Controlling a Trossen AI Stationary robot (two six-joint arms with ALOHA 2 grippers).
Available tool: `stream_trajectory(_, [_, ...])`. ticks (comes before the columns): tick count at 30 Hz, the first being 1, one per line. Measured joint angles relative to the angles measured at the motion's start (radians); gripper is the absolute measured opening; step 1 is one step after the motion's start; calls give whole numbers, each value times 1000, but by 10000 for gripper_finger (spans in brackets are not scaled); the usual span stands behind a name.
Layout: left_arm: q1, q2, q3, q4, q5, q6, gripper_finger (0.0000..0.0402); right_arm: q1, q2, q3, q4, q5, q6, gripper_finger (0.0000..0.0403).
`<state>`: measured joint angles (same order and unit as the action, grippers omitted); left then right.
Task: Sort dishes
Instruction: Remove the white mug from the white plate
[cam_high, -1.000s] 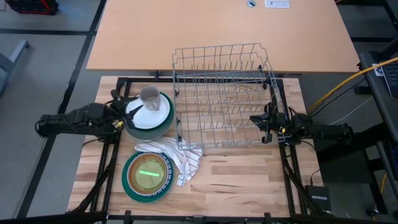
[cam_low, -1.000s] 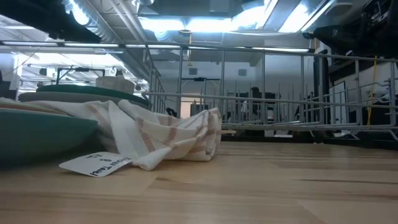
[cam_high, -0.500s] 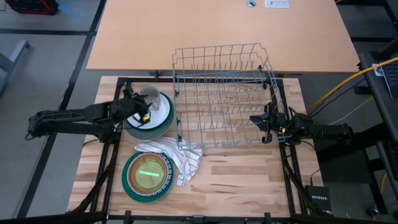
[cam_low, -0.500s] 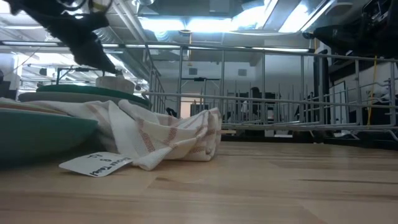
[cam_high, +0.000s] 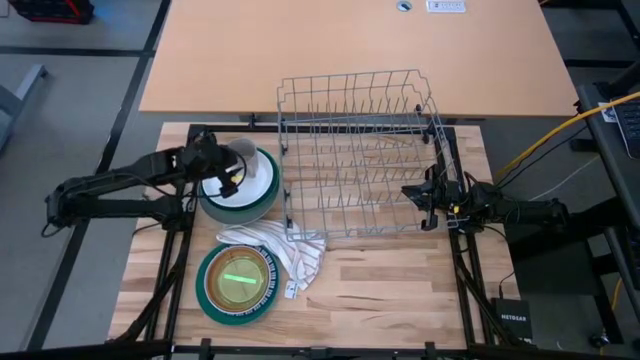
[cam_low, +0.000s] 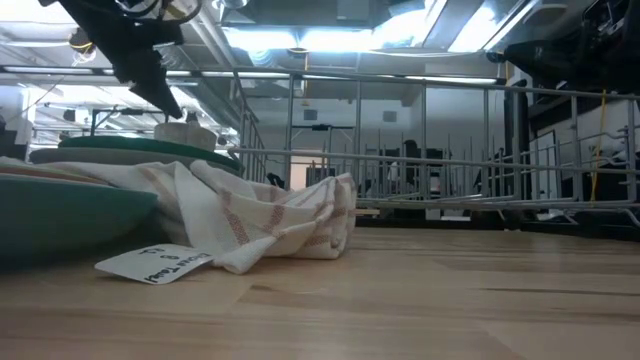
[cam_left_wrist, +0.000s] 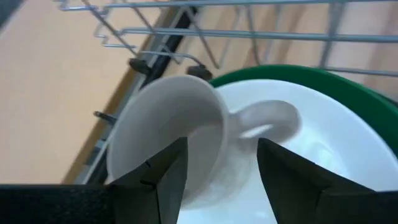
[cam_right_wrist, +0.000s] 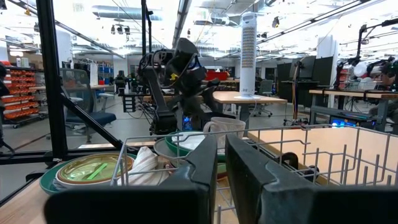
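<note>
Left claw (cam_high: 226, 170) hangs over the stack of dishes at the left centre of the high view, fingers partly open. In its own wrist view the two fingers (cam_left_wrist: 163, 174) stand on either side of the near rim of the grey mug (cam_left_wrist: 171, 140); whether they touch it I cannot tell. Nothing is gripped.

The mug (cam_high: 240, 154) sits on a white plate (cam_high: 250, 186), which rests in a large green plate (cam_high: 262, 203), just left of the wire rack (cam_high: 362, 150). In the wrist view the mug's mouth is tipped toward the camera and its handle points over the white plate.

Second stack at lower left of the high view: a large green plate (cam_high: 209, 290) carrying a smaller dish with a yellow-green centre (cam_high: 238, 279). The striped cloth (cam_high: 285, 250) lies crumpled between the two stacks and the rack's front edge, touching the lower stack's rim.

Right claw (cam_high: 412, 203) waits at the right side of the rack, centre right of the high view, fingers closed, empty. Its wrist view looks across the rack toward the dishes.

Low view: cloth (cam_low: 250, 220) on the wooden worktop (cam_low: 420, 300), left arm entering at the upper left corner.
</note>
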<state>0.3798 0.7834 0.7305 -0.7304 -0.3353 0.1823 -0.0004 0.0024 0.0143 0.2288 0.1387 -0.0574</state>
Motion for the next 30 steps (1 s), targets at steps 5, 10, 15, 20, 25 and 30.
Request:
stream_trajectory(5, [45, 0, 10, -44, 45, 35, 184, 0, 0, 0, 0, 0, 0, 37])
stream_trajectory(10, [111, 35, 10, -54, 56, 98, 184, 0, 0, 0, 0, 0, 0, 37])
stream_trajectory(15, [173, 121, 10, -52, 121, 170, 184, 0, 0, 0, 0, 0, 0, 37])
stream_trajectory(20, [191, 220, 13, -44, 127, 276, 164, 0, 0, 0, 0, 0, 0, 37])
stream_trajectory(25, [190, 266, 10, -55, 129, 321, 81, 0, 0, 0, 0, 0, 0, 37])
stream_trajectory(30, [190, 259, 9, -47, 133, 347, 12, 0, 0, 0, 0, 0, 0, 37])
